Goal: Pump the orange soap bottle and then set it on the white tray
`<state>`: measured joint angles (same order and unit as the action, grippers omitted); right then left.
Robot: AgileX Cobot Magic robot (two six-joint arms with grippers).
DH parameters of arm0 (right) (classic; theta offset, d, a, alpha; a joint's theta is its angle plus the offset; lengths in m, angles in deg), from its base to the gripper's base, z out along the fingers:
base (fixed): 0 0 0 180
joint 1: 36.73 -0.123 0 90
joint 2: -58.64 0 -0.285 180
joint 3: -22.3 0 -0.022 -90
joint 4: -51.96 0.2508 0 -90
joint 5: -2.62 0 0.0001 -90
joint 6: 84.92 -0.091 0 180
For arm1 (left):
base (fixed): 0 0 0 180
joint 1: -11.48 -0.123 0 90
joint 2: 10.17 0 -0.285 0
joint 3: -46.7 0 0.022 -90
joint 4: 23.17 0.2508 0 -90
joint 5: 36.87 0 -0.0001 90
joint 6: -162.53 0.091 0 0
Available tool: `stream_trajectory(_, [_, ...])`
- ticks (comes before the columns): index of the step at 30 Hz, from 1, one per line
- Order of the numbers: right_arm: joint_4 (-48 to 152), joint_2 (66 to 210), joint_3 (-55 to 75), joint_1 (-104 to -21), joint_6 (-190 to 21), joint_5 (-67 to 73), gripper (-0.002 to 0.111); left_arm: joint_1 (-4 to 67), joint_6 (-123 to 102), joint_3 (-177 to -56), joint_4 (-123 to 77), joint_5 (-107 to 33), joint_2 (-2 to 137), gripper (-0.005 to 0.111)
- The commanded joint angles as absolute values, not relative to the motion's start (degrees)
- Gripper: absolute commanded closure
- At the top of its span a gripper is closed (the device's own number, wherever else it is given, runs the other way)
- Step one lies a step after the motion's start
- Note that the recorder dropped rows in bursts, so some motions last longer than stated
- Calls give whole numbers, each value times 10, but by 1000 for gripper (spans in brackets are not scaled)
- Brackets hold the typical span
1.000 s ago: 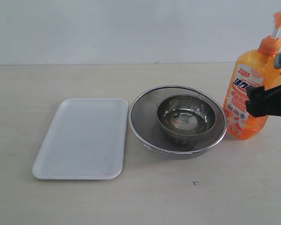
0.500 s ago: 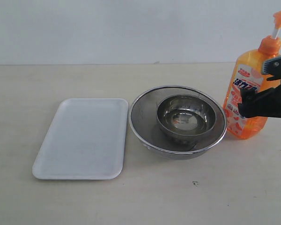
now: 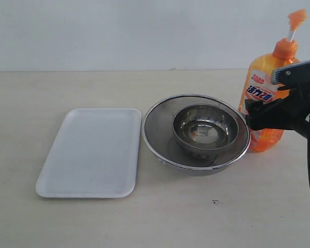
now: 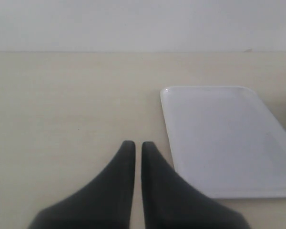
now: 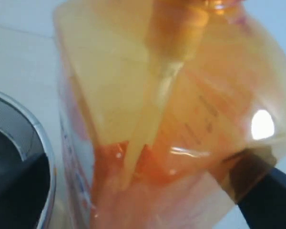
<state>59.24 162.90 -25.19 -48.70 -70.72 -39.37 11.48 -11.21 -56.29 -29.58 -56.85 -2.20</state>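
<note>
Right gripper (image 3: 262, 99) — jaws are spread wide around the orange soap bottle (image 3: 266, 137), one black finger laid across the label, the other behind; the bottle is not yet clamped. The bottle is seen leaning, pump uppermost, just right of the nested steel bowls (image 3: 205, 129). The white tray (image 3: 90, 152) lies left of the bowls. Left gripper (image 4: 134, 145) — fingers are pressed together above the table (image 3: 196, 217), beside the tray.
</note>
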Motion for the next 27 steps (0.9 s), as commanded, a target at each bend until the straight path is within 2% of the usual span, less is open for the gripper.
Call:
stream_trajectory(1, [580,1631,-248,-487,-726,-395,24,114,-116,-561,-298,-564,-24,102])
stream_trajectory(9, [580,1631,-248,-487,-726,-399,79,114,-116,-561,-298,-564,-24,102])
stream_trajectory(16, [605,1631,-248,-487,-725,-402,106,114,-116,-561,-298,-564,-24,102])
stream_trajectory(17, [612,1630,-248,-487,-724,-397,108,114,-116,-561,-298,-564,-24,102])
stream_trajectory(27, [668,1577,-269,-488,-681,-354,108,114,-116,-561,-298,-564,-24,102])
